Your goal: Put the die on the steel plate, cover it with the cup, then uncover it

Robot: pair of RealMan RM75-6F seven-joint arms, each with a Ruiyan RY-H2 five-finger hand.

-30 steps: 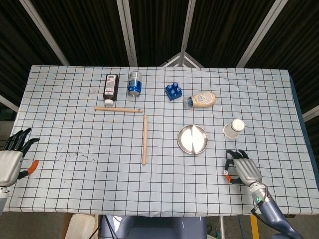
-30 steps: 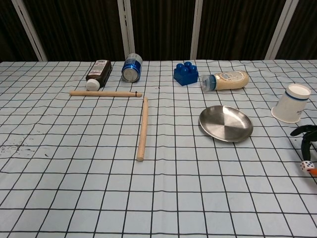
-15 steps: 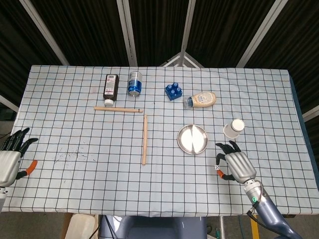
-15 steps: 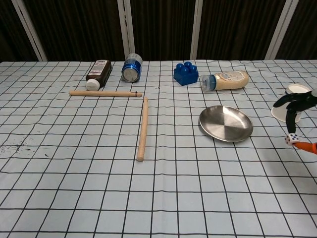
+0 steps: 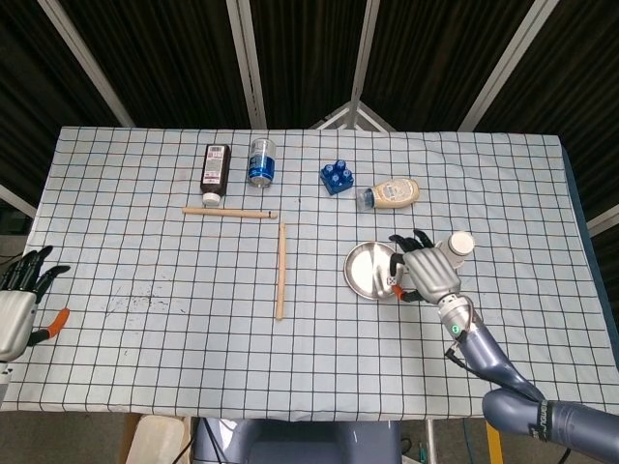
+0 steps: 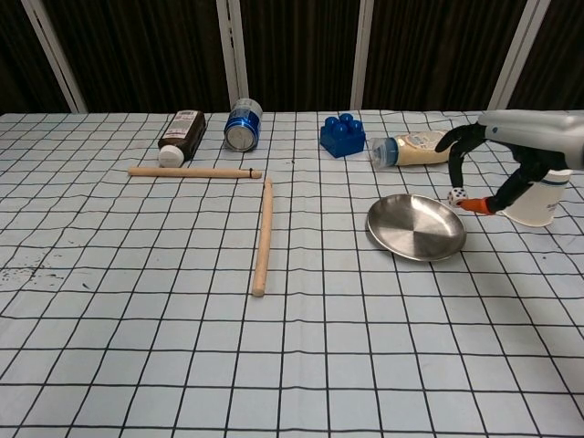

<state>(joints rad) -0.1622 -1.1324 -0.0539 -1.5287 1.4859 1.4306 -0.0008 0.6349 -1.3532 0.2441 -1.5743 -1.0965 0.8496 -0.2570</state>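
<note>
My right hand (image 5: 427,273) pinches a small white die (image 6: 457,194) between thumb and a finger, while its other fingers are spread. The die (image 5: 396,289) hangs just above the right rim of the round steel plate (image 5: 366,271), which lies flat right of the table's centre. In the chest view the right hand (image 6: 511,151) reaches in from the right over the plate's (image 6: 411,228) far right edge. A white paper cup (image 5: 457,246) lies behind the hand, partly hidden in the chest view (image 6: 538,199). My left hand (image 5: 21,304) hovers above the table's left edge, fingers apart, holding nothing.
Two wooden sticks (image 5: 280,271) (image 5: 230,213) lie left of the plate. Along the back are a dark bottle (image 5: 214,169), a blue can (image 5: 261,161), a blue brick (image 5: 337,178) and a lying sauce bottle (image 5: 391,193).
My right hand has lifted the die from the front right of the table and carried it back and leftward to the plate's right rim. The left hand has drifted slightly.
</note>
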